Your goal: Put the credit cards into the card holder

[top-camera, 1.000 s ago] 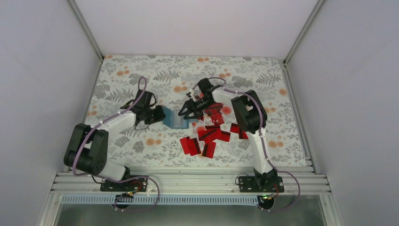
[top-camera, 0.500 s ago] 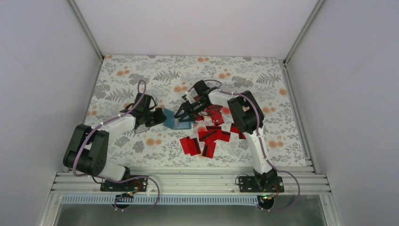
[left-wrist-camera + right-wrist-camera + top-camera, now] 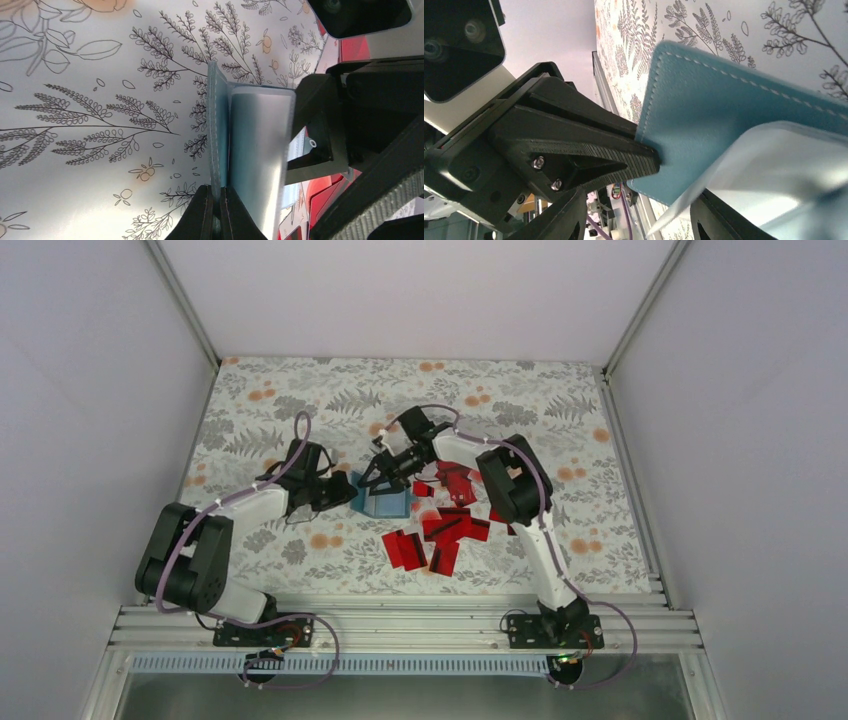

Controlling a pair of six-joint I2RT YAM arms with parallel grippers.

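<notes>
L gripper (image 3: 345, 490) stays clamped on edge of card holder (image 3: 383, 503), which sits mid-table w/ flap lifted. R gripper (image 3: 376, 473) has slid left a little across the holder. Jaws apart, can't tell if a card's between. Prob. insertion approach; pile still outside.

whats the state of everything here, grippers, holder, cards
left gripper, shut on the teal cover edge of the card holder
right gripper, open, fingers either side of the holder's clear sleeve
card holder, open, sleeve spread away from the cover
credit cards, loose in a red heap on the table, outside the holder
</notes>
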